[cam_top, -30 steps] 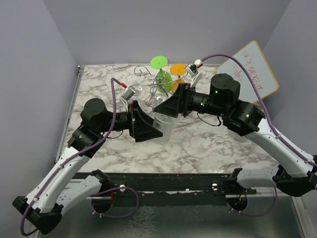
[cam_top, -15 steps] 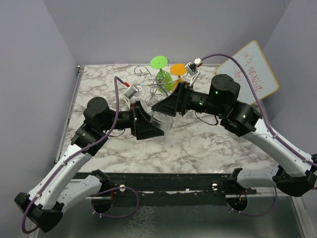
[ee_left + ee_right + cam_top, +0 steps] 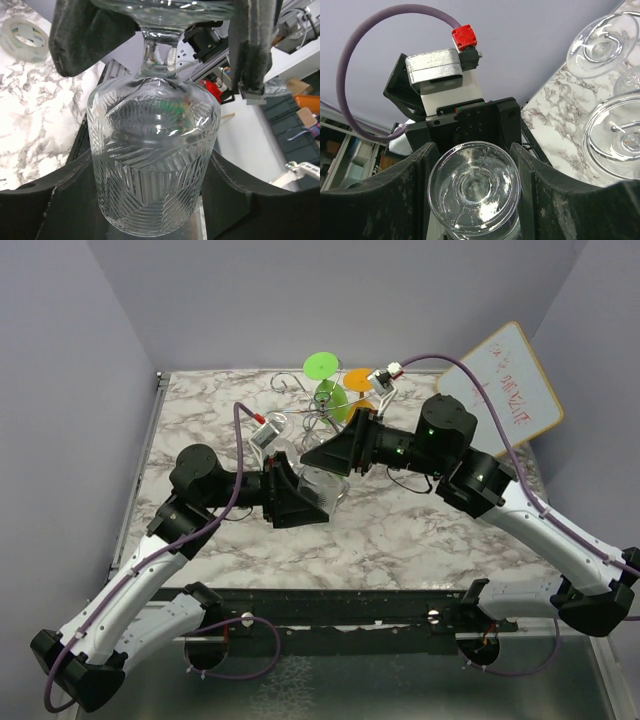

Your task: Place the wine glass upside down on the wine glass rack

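Further left, right hand [image 3: 318,456] on glass [image 3: 326,486]

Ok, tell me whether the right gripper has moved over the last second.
Yes. In the top view the right gripper has shifted slightly to the left, away from the whiteboard, which has stayed put.

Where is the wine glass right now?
In the top view the wine glass is over mid-table, just in front of the rack, its bowl gripped by the left tool and its foot between the fingers of the right tool.
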You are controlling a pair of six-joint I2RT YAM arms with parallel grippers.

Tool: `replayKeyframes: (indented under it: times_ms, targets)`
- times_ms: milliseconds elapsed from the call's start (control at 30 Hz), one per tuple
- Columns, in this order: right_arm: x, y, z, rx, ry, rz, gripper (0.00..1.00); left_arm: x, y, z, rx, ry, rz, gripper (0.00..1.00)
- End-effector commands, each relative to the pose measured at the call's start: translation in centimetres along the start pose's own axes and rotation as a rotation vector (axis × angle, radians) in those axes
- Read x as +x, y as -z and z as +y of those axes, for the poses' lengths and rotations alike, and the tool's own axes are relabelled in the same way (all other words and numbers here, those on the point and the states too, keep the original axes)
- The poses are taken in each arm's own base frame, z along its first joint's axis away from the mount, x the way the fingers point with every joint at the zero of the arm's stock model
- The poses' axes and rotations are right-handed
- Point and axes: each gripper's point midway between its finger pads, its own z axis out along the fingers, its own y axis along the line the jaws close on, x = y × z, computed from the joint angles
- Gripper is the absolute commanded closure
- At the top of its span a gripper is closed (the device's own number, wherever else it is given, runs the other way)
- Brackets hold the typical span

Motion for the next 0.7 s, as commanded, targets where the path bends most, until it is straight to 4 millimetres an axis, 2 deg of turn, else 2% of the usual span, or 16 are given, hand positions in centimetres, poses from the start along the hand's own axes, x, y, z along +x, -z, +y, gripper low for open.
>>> replayKeyframes:
  times_ms: [0,67,100,233,333,467,667]
  targets:
    - [-1.3,0.9,2.9,-0.106,0.028,-0.048,0.99,-0.4,0.2,-1.3,0.043,-0.065,-0.016,0.52]
    - [-1.3,0.9,2.8,-0.101,0.031,-0.049,0.98,-0.4,0.3,-1.5,0.049,-0.08,-0.018,0.6]
    - [-1.3,1.0,2.8,-0.098,0.032,-0.051,0.93,-0.4,0.3,-1.6,0.055,-0.088,-0.019,0.62]
    - [-1.5,1.7,2.9,-0.109,0.038,-0.088,0.5,-0.6,0.6,-2.4,0.085,-0.158,-0.045,0.67]
    - [-1.9,2.2,3.0,-0.102,0.053,-0.116,0.31,-0.8,0.9,-3.0,0.1,-0.227,-0.068,0.71]
    - [-3.0,2.8,3.3,-0.089,0.079,-0.167,0.21,-1.7,1.1,-3.5,0.085,-0.307,-0.097,0.71]
    - [-5.6,4.2,2.9,0.0,0.112,-0.285,0.15,-3.6,1.2,-4.0,0.051,-0.393,-0.163,0.72]
